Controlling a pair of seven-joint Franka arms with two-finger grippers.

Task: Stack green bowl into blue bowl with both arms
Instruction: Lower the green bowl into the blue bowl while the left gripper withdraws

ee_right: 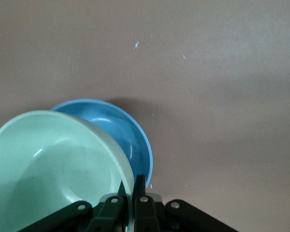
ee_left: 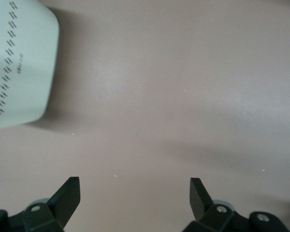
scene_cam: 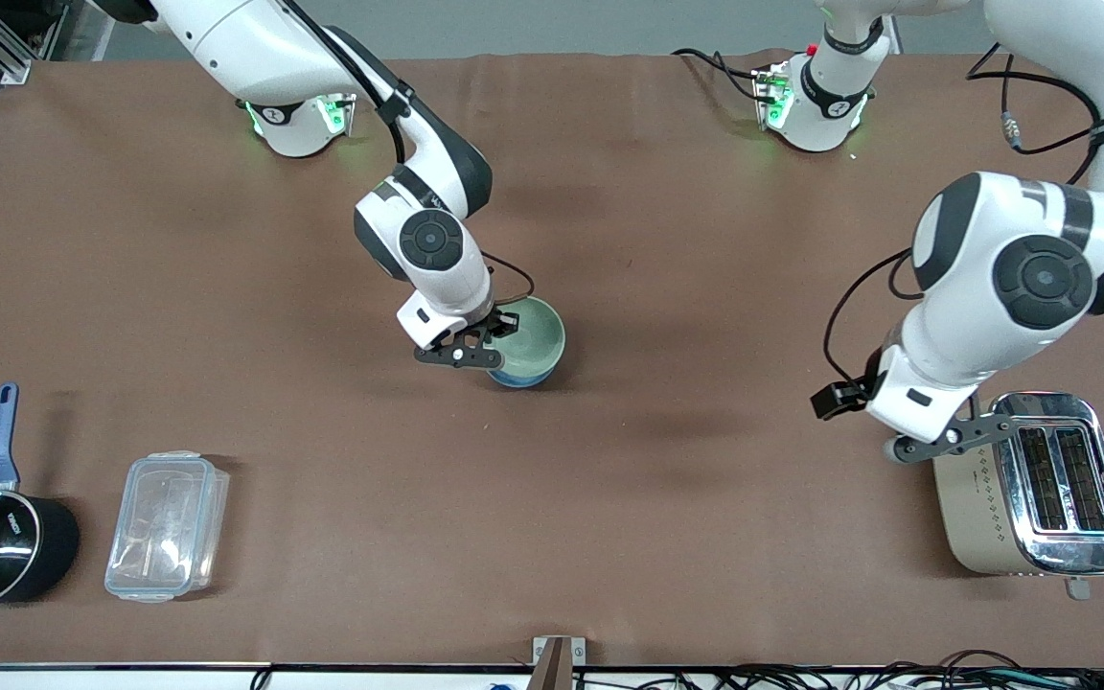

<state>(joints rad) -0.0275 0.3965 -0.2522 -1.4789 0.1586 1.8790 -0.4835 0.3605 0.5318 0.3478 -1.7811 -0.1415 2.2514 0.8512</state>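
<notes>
Near the middle of the table (scene_cam: 609,537), the green bowl (scene_cam: 531,336) is seen held over the blue bowl (scene_cam: 521,378), tilted and partly nested above it; only a sliver of the blue bowl's darker outside is visible beneath it in the front view. From the right wrist view, the green bowl (ee_right: 53,169) is shown overlapping the blue bowl (ee_right: 117,135), whose inner surface remains exposed along one side. The rim of the green bowl is pinched by the right gripper (scene_cam: 493,335), whose fingers (ee_right: 139,188) are closed on the rim with one inside and one outside.

Toward the left arm's end of the table, the left gripper (scene_cam: 935,443) is held high above the bare table beside a toaster (scene_cam: 1041,489), with its fingers (ee_left: 67,195) spread apart and nothing between them. The toaster (ee_left: 19,67) is shown beside bare table surface in the left wrist view.

Toward the right arm's end, a clear plastic container (scene_cam: 167,525) and a black saucepan (scene_cam: 1,546) with a blue handle are placed side by side, near the front camera.
</notes>
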